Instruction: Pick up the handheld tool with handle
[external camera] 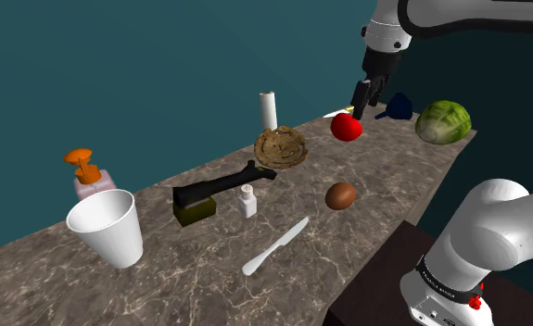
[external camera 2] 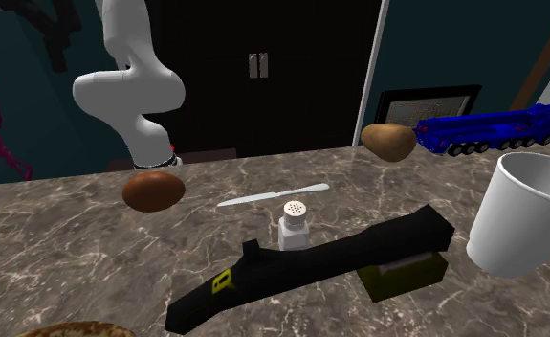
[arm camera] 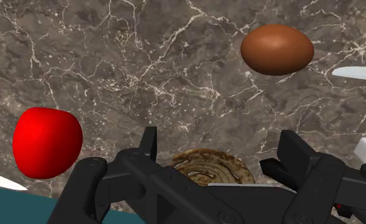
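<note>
Black handled tool — one, lying across one olive block on marble counter, beside one white shaker | one red apple | gripper — spread wide, empty, near apple, well apart from tool

White shaker cut by the edge, round brown thing, perhaps bread, half hidden behind gripper

place: home kitchen | cues: marble counter, egg, salt shaker, cabbage, cup
</note>
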`<act>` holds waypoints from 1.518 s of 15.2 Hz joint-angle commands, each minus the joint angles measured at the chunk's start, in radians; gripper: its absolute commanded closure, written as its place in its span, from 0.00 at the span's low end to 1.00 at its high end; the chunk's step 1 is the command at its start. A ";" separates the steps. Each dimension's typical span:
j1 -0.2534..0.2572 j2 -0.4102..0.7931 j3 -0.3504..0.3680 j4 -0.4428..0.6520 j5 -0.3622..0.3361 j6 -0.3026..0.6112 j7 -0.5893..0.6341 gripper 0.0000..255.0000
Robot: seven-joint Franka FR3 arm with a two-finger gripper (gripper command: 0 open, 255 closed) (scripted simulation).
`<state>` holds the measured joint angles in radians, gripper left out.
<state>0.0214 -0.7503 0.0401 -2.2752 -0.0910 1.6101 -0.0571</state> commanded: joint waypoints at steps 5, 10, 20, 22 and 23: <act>0.054 0.140 -0.015 0.049 -0.004 0.082 -0.131 0.00; 0.119 0.310 -0.021 0.127 -0.001 0.162 -0.292 0.00; 0.227 0.613 0.018 0.305 0.018 0.257 -0.598 0.00; 0.247 0.667 0.032 0.339 0.019 0.269 -0.655 0.00; 0.256 0.692 0.040 0.356 0.020 0.274 -0.683 0.00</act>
<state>0.2666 -0.0879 0.0710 -1.9368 -0.0722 1.8763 -0.7113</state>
